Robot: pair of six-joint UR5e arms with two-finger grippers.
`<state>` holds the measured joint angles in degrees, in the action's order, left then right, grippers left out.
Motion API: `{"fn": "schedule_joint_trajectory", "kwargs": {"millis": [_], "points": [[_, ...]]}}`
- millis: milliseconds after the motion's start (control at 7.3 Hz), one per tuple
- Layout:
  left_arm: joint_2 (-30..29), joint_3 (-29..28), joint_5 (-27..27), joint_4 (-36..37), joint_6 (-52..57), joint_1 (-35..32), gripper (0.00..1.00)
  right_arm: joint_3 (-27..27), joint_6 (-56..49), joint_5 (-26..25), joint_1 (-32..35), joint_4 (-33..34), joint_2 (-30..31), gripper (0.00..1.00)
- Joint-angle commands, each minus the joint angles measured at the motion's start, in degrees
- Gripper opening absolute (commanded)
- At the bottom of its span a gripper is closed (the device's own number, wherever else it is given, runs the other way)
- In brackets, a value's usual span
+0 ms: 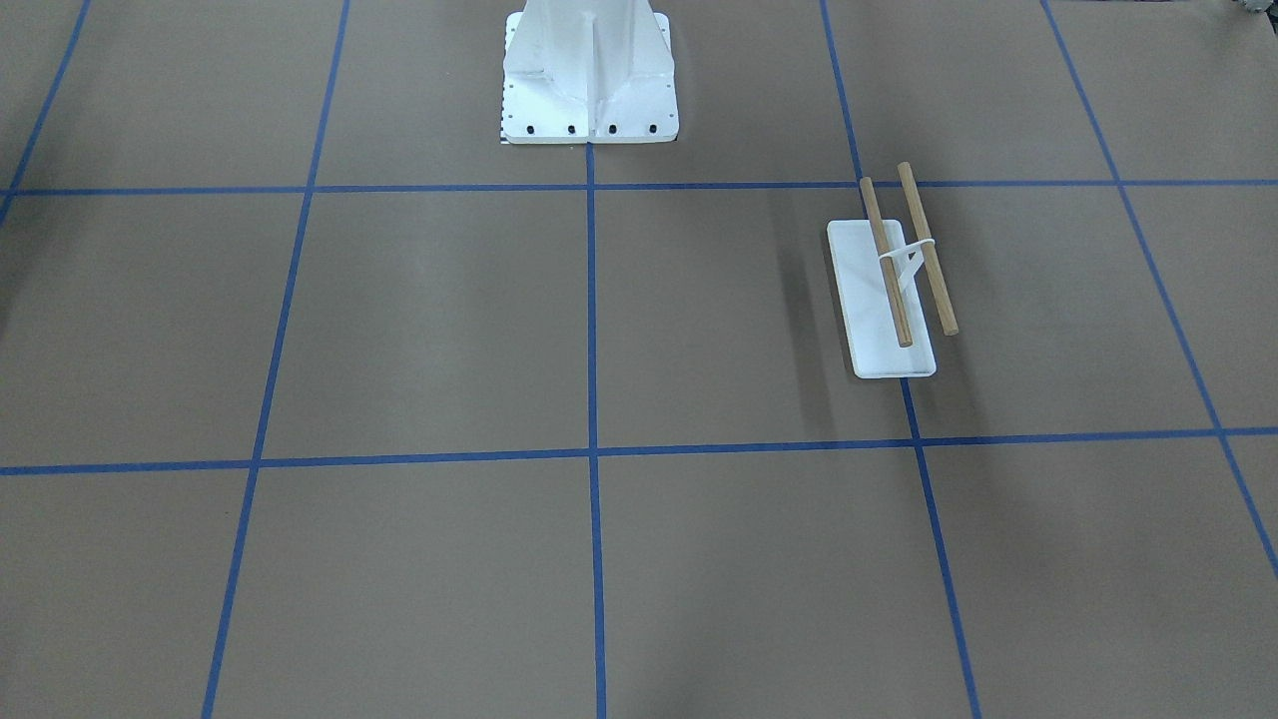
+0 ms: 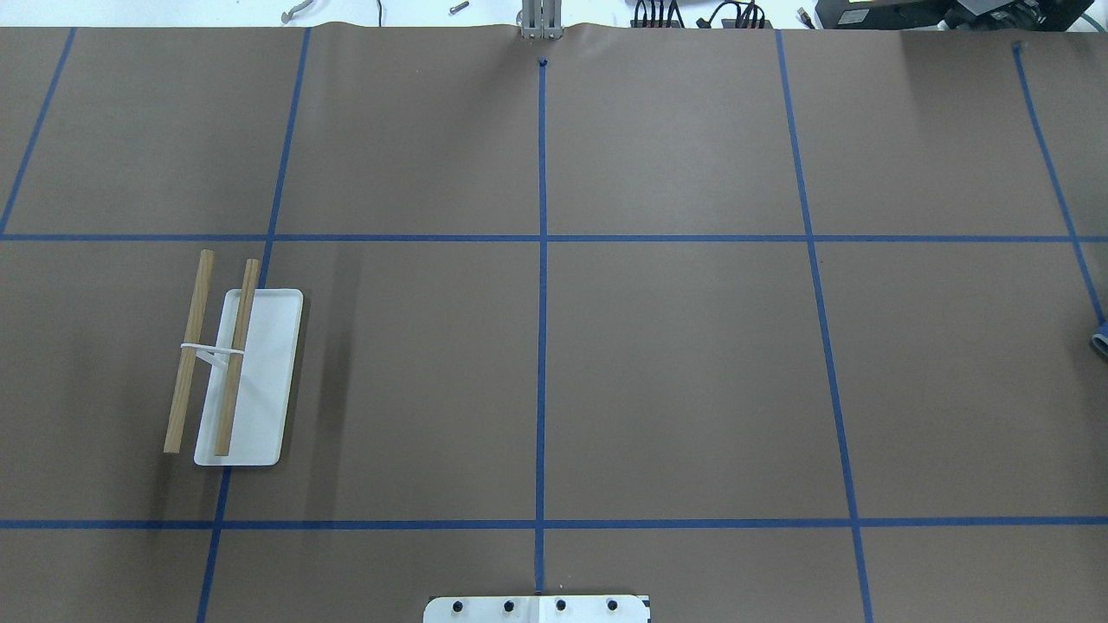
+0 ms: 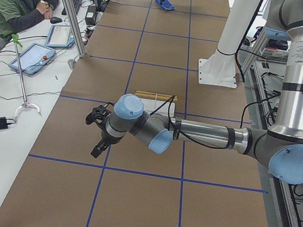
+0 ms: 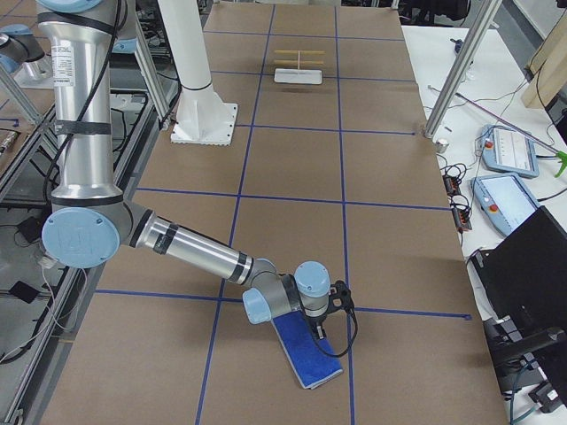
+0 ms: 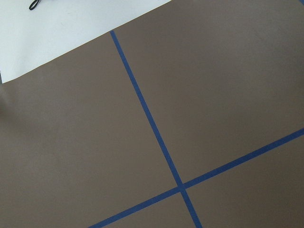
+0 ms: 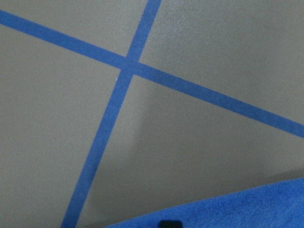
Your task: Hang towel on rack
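Observation:
The rack (image 2: 260, 346) stands on the table's left side, with a white base, a white bracket and two bare wooden dowels (image 2: 189, 350); it also shows in the front-facing view (image 1: 879, 300) and far off in the exterior right view (image 4: 299, 69). The blue towel (image 4: 306, 354) lies flat at the table's right end, just showing at the overhead view's right edge and out of the front-facing view. Its blue pile fills the bottom of the right wrist view (image 6: 228, 209). My right gripper (image 4: 322, 333) is down at the towel's near edge; it is shut. My left gripper (image 3: 95, 150) hovers above bare table beyond the rack; I cannot tell its state.
The large white bolted pedestal (image 1: 589, 80) stands at the robot's side of the table's middle. Blue tape lines (image 2: 542, 303) cross the brown paper. An operator (image 3: 24, 0) sits at a side table with tablets. A blue-grey sliver (image 2: 1099, 342) shows at the overhead view's right edge.

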<state>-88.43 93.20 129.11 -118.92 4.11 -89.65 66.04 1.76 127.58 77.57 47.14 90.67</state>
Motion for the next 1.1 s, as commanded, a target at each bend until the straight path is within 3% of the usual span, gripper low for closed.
{"fn": "schedule_joint_trajectory", "kwargs": {"millis": [0, 137, 274, 548, 958], "points": [[0.01, -0.03, 0.00, 0.00, -0.07, 0.00, 0.99, 0.23, 0.69, 1.79, 1.18, 0.41, -1.01, 0.00], [0.01, -0.03, 0.00, 0.00, -0.07, 0.00, 0.99, 0.23, 4.79, 1.89, 1.27, 0.50, -1.89, 0.47], [0.01, -0.03, 0.00, 0.00, 0.02, 0.00, 0.99, 0.14, 9.27, 1.89, 1.27, 0.15, -2.07, 0.67], [0.01, 0.05, 0.00, 0.00, 0.02, 0.00, 0.99, 0.40, 17.46, 1.63, 1.27, 0.06, -2.16, 0.68], [-0.08, 0.06, 0.00, -0.09, -0.07, 0.00, 0.99, 0.31, 17.66, 1.09, 1.18, -3.00, -0.50, 0.73]]}}
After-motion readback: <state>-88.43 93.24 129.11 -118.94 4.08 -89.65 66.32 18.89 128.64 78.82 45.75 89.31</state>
